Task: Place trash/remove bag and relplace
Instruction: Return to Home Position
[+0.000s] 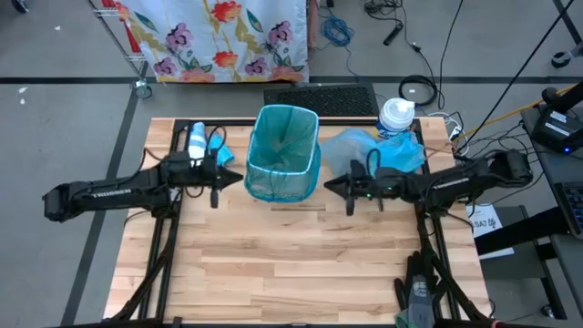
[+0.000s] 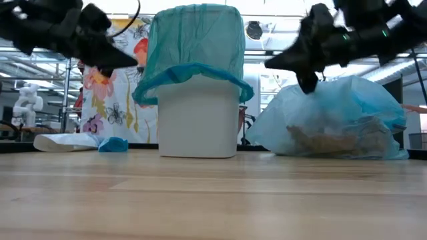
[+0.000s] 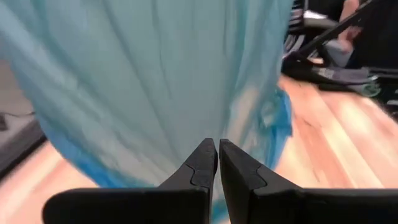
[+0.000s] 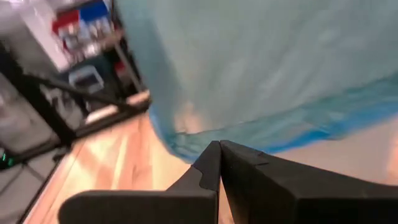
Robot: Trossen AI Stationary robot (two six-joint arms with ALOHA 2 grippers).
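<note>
Wooden table [image 1: 310, 264]; floral curtain [image 1: 219, 36] beyond. The bin [image 2: 198, 117] sits between left gripper [image 1: 235, 179] and right gripper [image 1: 330, 188], both closed, empty. The bag [image 2: 340, 113] lies beside the right fingers [image 4: 261, 177].

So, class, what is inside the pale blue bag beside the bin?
Brown crumpled paper shows through the bag; anything else inside is hidden by its folds.
</note>
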